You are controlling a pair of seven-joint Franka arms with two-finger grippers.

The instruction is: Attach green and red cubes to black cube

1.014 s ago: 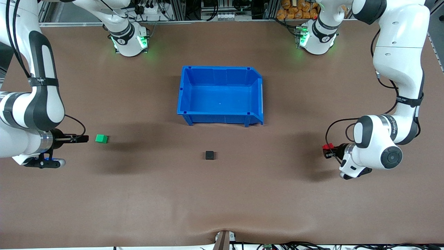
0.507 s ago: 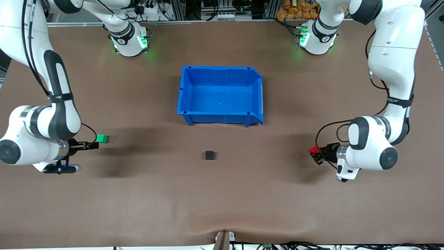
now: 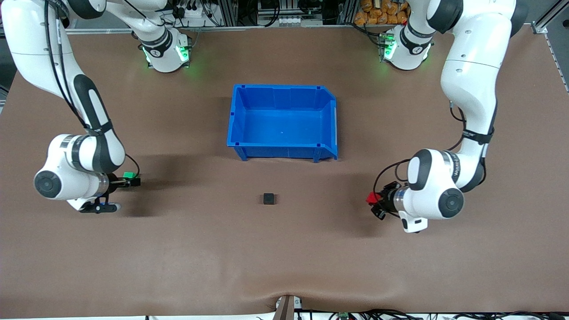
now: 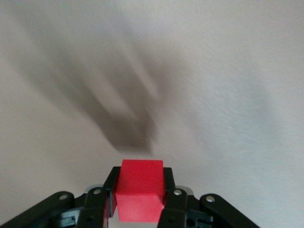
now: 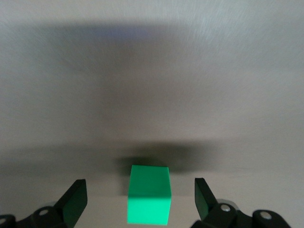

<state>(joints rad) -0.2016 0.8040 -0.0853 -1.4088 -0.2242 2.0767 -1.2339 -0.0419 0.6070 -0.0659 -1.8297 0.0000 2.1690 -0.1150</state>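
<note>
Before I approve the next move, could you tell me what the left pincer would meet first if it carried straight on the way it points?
That's unclear. The left pincer, shut on the red cube, is a little way above the table, but I can't tell from these views exactly which way it points or what it would meet first.

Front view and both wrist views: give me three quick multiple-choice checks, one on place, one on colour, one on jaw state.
1. Where is the black cube?
A. In the blue bin
B. On the table, nearer the front camera than the blue bin
C. Held by an arm

2. What colour is the cube in the left gripper?
A. Red
B. Green
C. Black

3. The right gripper's jaws are:
A. Shut on the green cube
B. Shut on nothing
C. Open around the green cube

Answers: 1 B, it sits alone on the mat. 2 A, the red cube is clamped. 3 C, gaps show either side of the green cube.
</note>
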